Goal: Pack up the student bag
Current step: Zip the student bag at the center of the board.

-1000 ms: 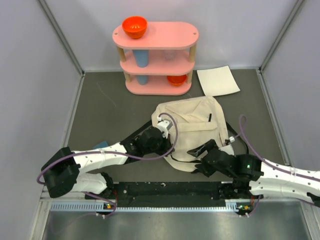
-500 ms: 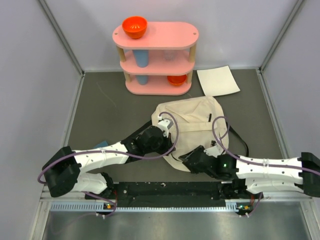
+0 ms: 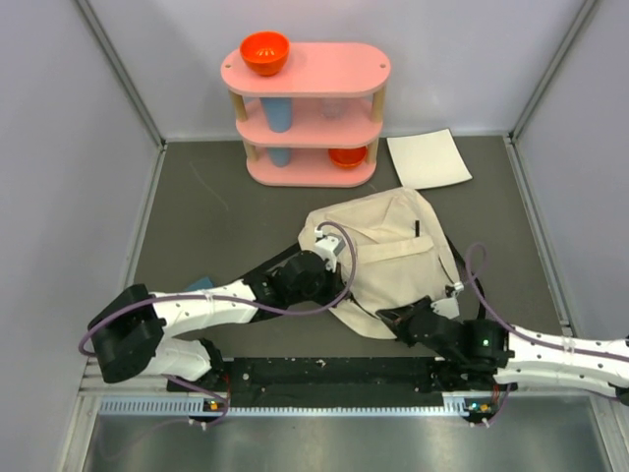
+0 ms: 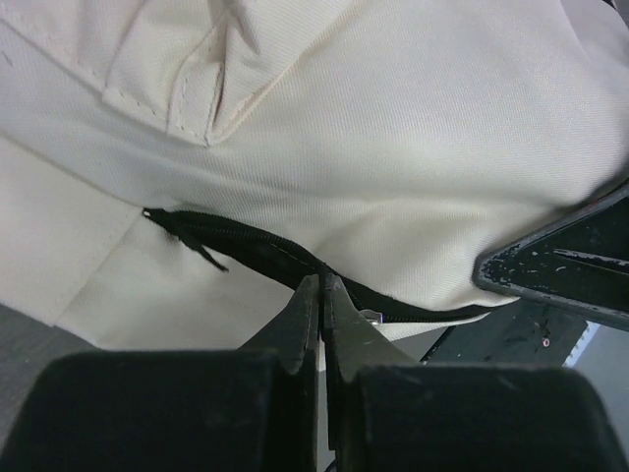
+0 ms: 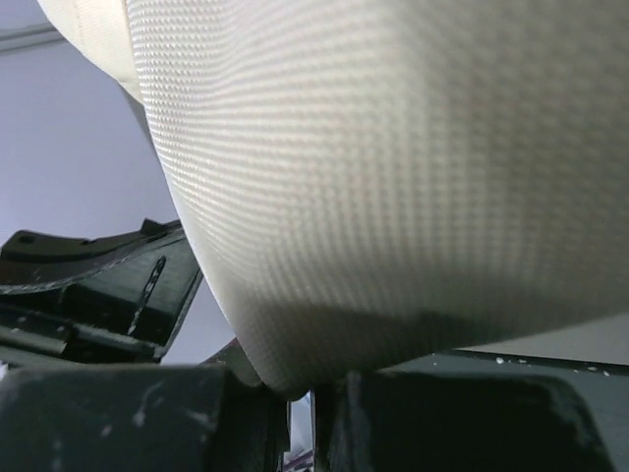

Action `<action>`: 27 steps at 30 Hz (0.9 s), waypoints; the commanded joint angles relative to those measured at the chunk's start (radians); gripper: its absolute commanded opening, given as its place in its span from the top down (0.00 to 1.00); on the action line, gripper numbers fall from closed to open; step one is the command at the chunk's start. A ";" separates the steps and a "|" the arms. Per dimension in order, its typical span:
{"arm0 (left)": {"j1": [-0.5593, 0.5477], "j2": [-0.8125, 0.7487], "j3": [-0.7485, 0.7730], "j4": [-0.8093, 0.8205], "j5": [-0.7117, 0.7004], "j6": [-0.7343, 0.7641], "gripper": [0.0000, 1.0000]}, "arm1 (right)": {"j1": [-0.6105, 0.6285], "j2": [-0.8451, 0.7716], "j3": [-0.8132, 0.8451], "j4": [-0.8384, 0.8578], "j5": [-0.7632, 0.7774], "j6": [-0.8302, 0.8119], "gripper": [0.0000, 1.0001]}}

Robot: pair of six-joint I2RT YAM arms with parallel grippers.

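The student bag (image 3: 388, 251) is a cream fabric backpack lying mid-table, with a black strap (image 3: 470, 277) trailing on its right. My left gripper (image 3: 342, 295) is at its left near edge. In the left wrist view, the gripper (image 4: 321, 287) is shut, pinching the bag (image 4: 393, 128) at its dark zipper (image 4: 246, 246). A small metal pull (image 4: 371, 317) shows just right of the tips. My right gripper (image 3: 389, 317) is at the bag's near edge. In the right wrist view, bag cloth (image 5: 393, 147) fills the frame and a fold of it is caught in the shut gripper (image 5: 300, 393).
A pink three-tier shelf (image 3: 305, 108) stands at the back, carrying an orange bowl (image 3: 265, 52) and a blue cup (image 3: 278, 116). A flat white sheet (image 3: 428, 159) lies back right. A small blue object (image 3: 200, 285) shows beside the left arm. Grey walls enclose the table.
My right gripper lowered to the bag's near edge and closed from wide open onto the cloth. The left arm kept its grip and shifted slightly right, and the bag moved a little.
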 commanded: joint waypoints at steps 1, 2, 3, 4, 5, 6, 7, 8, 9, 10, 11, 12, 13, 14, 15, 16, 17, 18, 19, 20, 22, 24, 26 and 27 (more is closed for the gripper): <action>0.030 0.045 -0.022 0.066 -0.115 0.036 1.00 | 0.003 -0.187 -0.097 -0.280 0.063 0.316 1.00; 0.034 0.061 -0.021 0.059 -0.124 0.037 1.00 | 0.003 -0.250 -0.126 -0.292 0.061 0.315 1.00; 0.039 0.065 -0.019 0.052 -0.149 0.036 1.00 | 0.001 -0.279 -0.138 -0.304 0.061 0.318 1.00; 0.054 0.068 -0.022 0.048 -0.149 0.033 1.00 | 0.003 -0.301 -0.155 -0.320 0.063 0.316 1.00; 0.063 0.071 -0.028 0.046 -0.143 0.028 1.00 | 0.003 -0.321 -0.160 -0.327 0.063 0.315 1.00; 0.071 0.068 -0.051 0.060 -0.129 0.018 1.00 | 0.004 -0.347 -0.162 -0.334 0.063 0.310 1.00; 0.077 0.065 -0.064 0.068 -0.123 0.014 1.00 | 0.003 -0.352 -0.163 -0.344 0.066 0.307 1.00; 0.077 0.058 -0.074 0.072 -0.115 0.014 1.00 | 0.003 -0.352 -0.162 -0.347 0.067 0.309 1.00; 0.077 0.058 -0.094 0.081 -0.105 0.010 1.00 | 0.003 -0.343 -0.156 -0.349 0.072 0.301 1.00; 0.077 0.058 -0.105 0.089 -0.077 0.005 1.00 | 0.003 -0.335 -0.142 -0.347 0.092 0.292 1.00; 0.077 0.061 -0.117 0.100 -0.062 0.004 1.00 | 0.003 -0.327 -0.133 -0.352 0.103 0.278 1.00; 0.077 0.064 -0.142 0.112 -0.040 0.005 1.00 | 0.003 -0.312 -0.122 -0.352 0.113 0.269 1.00; 0.074 0.073 -0.151 0.117 -0.034 -0.001 1.00 | 0.003 -0.307 -0.102 -0.354 0.135 0.258 1.00; 0.076 0.081 -0.160 0.117 -0.045 -0.009 1.00 | 0.001 -0.303 -0.090 -0.361 0.144 0.237 1.00; 0.076 0.087 -0.182 0.120 -0.055 -0.021 1.00 | 0.003 -0.297 -0.080 -0.364 0.152 0.229 1.00; 0.077 0.102 -0.190 0.129 -0.068 -0.022 1.00 | 0.003 -0.293 -0.064 -0.367 0.164 0.218 1.00; 0.077 0.111 -0.194 0.132 -0.104 -0.025 1.00 | 0.003 -0.289 -0.057 -0.372 0.166 0.212 1.00; 0.079 0.121 -0.190 0.132 -0.112 -0.024 1.00 | 0.003 -0.290 -0.051 -0.380 0.166 0.212 1.00; 0.079 0.139 -0.185 0.129 -0.123 -0.024 1.00 | 0.003 -0.290 -0.042 -0.380 0.166 0.205 1.00; 0.079 0.148 -0.182 0.129 -0.138 -0.024 1.00 | 0.001 -0.292 -0.036 -0.381 0.169 0.191 1.00; 0.079 0.165 -0.179 0.134 -0.172 -0.032 1.00 | 0.003 -0.290 -0.025 -0.390 0.173 0.185 1.00; 0.079 0.186 -0.174 0.137 -0.232 -0.021 1.00 | 0.003 -0.292 -0.017 -0.395 0.179 0.168 1.00; 0.079 0.237 -0.164 0.108 -0.273 -0.033 1.00 | 0.003 -0.287 -0.004 -0.397 0.181 0.154 1.00; 0.077 0.246 -0.177 0.121 -0.288 -0.041 1.00 | 0.003 -0.289 -0.002 -0.398 0.185 0.151 1.00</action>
